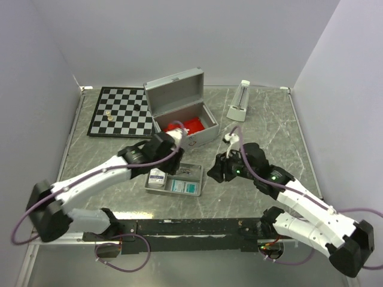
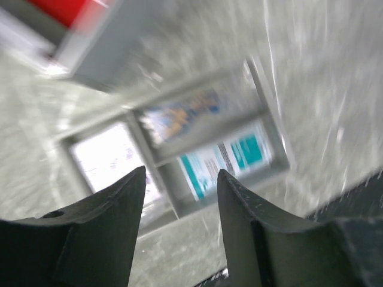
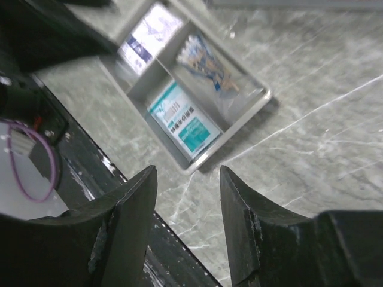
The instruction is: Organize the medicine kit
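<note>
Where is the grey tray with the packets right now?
In the top view, the tray sits left of centre near the front edge of the table, just in front of the open silver case.

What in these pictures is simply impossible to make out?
- Left wrist view: motion blur smears the print on the packets in the grey tray.
- Top view: the left gripper covers part of the medicine kit's front; the red contents are too small to identify.
- Top view: chess pieces on the chessboard, too small to name.
</note>
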Controlling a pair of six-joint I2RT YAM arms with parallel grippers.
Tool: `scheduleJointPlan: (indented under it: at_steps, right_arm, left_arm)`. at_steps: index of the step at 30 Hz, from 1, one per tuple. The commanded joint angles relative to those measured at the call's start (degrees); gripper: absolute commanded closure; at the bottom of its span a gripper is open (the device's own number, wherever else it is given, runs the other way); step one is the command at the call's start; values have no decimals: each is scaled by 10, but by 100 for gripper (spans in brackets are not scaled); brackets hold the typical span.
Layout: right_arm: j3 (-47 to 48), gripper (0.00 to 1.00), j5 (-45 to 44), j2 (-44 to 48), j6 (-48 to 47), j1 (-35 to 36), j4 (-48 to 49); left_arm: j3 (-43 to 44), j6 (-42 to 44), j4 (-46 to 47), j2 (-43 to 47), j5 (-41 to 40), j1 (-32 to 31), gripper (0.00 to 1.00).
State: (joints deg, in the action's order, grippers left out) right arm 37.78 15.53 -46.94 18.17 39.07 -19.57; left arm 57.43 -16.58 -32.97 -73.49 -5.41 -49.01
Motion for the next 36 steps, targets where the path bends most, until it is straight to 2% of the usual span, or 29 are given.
scheduleJointPlan:
  at_steps: [1,5,11,14,16,20,24,28,36]
  right_arm:
    - [4,48,-44,-52,9,40,36]
    - [33,49,-81,-119,34,80,53]
    - [117,45,-119,-262,128,146,73]
    - [180,43,-217,-326,147,170,7]
    - [187,43,-233,-341,159,163,-4]
    - [162,42,-227,-313,165,121,3]
    - [140,43,-236,-281,154,86,-13]
    - [104,43,-241,-246,153,64,-18]
    - [47,43,-231,-209,149,29,-8]
  left_arm:
    - [-48,-128,66,110,-155,13,43]
    - [-137,-237,120,218,-151,73,45]
    - [-258,-346,153,414,-210,76,48]
    - [-297,-337,175,490,-198,76,46]
    - [-305,-322,179,499,-168,76,41]
    - [-289,-304,176,414,-102,76,36]
    - [-251,-301,169,283,-62,74,41]
    - [-251,-296,218,223,-20,72,44]
    - [-216,-289,222,101,-35,8,47]
